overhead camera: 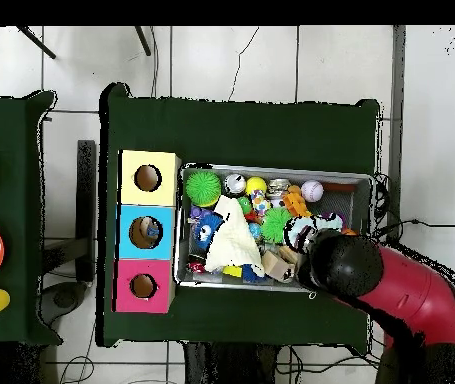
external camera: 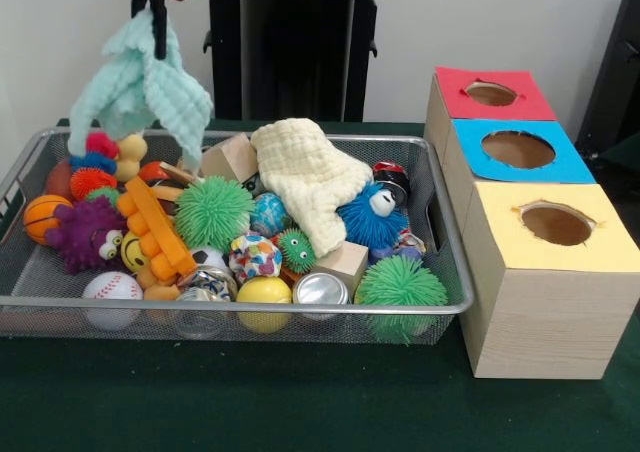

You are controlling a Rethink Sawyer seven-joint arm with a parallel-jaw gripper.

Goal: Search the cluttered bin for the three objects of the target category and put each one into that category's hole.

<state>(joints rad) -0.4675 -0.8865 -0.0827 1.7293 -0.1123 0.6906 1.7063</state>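
Tool grips mint cloth; overhead, arm hides tool and only part of cloth.

The Sawyer arm's gripper hangs high above the far left corner of the wire mesh bin in the front view, pointing straight down. Its thin black fingers are pinched together on a mint-green cloth, which dangles clear above the bin's contents. Seen from overhead, the red arm reaches in diagonally, its rounded black wrist poised over the bin's edge nearest the robot.
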